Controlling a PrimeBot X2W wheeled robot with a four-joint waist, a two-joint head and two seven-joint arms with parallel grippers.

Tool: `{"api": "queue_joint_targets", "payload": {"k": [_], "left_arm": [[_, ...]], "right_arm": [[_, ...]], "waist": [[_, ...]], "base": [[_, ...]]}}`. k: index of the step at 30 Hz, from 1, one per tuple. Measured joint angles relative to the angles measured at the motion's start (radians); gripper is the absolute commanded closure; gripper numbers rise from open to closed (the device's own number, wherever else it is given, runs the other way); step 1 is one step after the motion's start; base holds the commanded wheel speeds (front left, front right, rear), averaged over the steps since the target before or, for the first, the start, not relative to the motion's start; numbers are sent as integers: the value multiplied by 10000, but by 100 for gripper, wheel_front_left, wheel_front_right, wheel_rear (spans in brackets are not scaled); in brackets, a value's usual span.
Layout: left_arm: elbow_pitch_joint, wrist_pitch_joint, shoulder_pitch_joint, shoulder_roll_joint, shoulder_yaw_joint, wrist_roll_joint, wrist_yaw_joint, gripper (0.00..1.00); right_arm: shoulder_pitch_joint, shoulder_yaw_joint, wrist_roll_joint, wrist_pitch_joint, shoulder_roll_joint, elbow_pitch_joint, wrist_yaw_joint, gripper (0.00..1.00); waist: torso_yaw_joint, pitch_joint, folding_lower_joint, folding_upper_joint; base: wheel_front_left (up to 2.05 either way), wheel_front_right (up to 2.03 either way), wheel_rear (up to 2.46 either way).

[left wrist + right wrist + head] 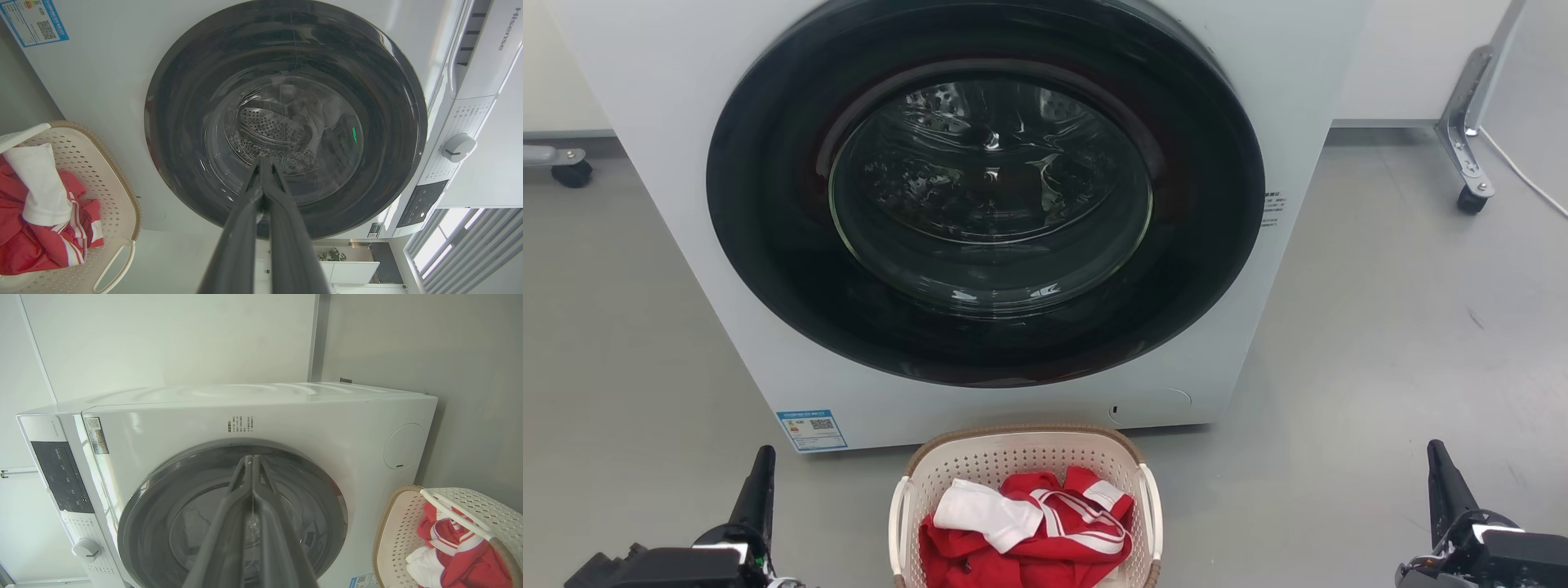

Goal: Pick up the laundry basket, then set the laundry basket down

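One white front-loading washing machine (670, 229) stands on the grey floor (1380, 343) and takes up most of the head view. Its round dark door (988, 196) is closed, and the perforated steel drum shows through the glass. The laundry basket (1021, 457) sits upright on the floor just in front of the machine's lower edge, below the door and between the two arms; whether it touches the machine cannot be told. It is cream with small perforations, a brown woven-look rim (1021, 428), a white left handle (897, 523) and a white right handle (1153, 510). Inside lies a crumpled red garment (1029, 559) with white stripes, and a folded white cloth (984, 510) rests on top of it. The left pincer (765, 454) is at the basket's left, apart from it; the right pincer (1436, 449) is at the basket's right, farther away. Both point toward the machine. In each wrist view the two long fingers meet at their tips, so both pincers are closed narrow and hold nothing. A blue label (811, 429) is stuck at the machine's lower left corner, and a small round cap (1152, 406) marks its lower right.
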Motion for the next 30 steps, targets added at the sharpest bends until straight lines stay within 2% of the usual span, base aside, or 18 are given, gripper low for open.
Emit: {"api": "queue_joint_targets", "payload": {"k": [30], "left_arm": [[4, 0, 0, 0, 0, 0, 0, 100]], "right_arm": [[0, 0, 0, 0, 0, 0, 0, 100]], "waist": [[0, 0, -1, 0]], "base": [[0, 0, 0]]}}
